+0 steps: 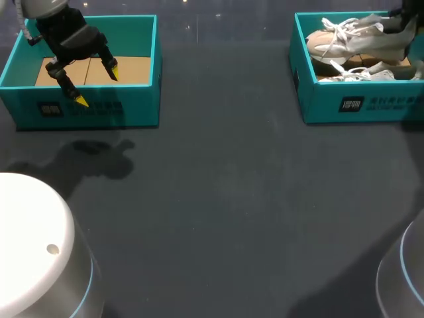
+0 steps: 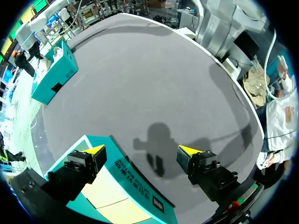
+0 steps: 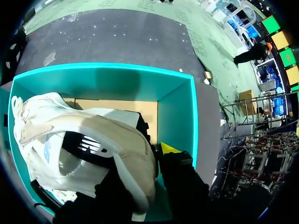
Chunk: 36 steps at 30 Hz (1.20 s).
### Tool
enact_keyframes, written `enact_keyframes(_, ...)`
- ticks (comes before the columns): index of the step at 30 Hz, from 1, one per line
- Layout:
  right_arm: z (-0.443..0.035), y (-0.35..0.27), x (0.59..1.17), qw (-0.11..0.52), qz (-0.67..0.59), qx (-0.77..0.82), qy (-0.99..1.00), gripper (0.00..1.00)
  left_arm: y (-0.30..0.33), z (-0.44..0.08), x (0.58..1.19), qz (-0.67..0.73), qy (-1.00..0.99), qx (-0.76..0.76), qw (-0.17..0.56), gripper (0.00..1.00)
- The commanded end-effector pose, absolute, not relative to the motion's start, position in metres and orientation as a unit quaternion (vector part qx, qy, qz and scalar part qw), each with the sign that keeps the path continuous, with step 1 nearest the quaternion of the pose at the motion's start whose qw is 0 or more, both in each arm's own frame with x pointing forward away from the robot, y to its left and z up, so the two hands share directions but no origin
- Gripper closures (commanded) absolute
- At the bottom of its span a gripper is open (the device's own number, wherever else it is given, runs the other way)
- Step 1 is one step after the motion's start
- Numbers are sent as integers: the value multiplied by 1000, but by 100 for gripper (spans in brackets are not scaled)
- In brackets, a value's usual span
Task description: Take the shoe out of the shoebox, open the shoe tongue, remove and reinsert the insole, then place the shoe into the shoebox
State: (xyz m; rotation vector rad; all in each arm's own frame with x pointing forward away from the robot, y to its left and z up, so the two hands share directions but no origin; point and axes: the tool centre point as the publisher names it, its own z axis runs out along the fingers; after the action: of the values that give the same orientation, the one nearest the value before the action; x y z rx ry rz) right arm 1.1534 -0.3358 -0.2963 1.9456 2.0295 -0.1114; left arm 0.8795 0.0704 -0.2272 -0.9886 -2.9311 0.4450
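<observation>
Two shoes fill the upper-right box point(image 1: 299, 79); right gripper point(image 3: 149, 158) clamps the upper shoe point(image 1: 361, 40) by its heel, left gripper point(image 1: 97, 86) hangs spread above the upper-left box point(image 1: 86, 109). Tangled laces point(image 1: 334, 30) could snag on the other shoe point(image 1: 361, 75).

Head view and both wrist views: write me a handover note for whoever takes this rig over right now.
Left gripper: jaws open, empty, above the front wall of the empty teal box.
Right gripper: jaws shut on the heel of the tan sneaker. The sneaker is inside the right shoebox, lying over a white sneaker.
Done: sneaker gripped and brought back to the shoebox.
Left to do: finish laying it in the shoebox, then let go of it.
</observation>
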Motion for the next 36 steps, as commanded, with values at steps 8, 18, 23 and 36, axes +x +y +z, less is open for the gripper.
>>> enact_keyframes(8, -317, -337, 1170, 146, -27, 683, 715, 100, 71, -227, 880, 141, -938, -317, 9, 0)
enact_keyframes(18, -336, -339, 1174, 135, -32, 681, 719, 100, 71, -227, 880, 141, -938, -317, 9, 0)
enact_keyframes(23, -344, -337, 1175, 130, -34, 681, 719, 100, 71, -227, 880, 141, -938, -317, 9, 0)
enact_keyframes(36, -367, -336, 1173, 121, -32, 681, 722, 100, 71, -227, 880, 141, -938, -317, 9, 0)
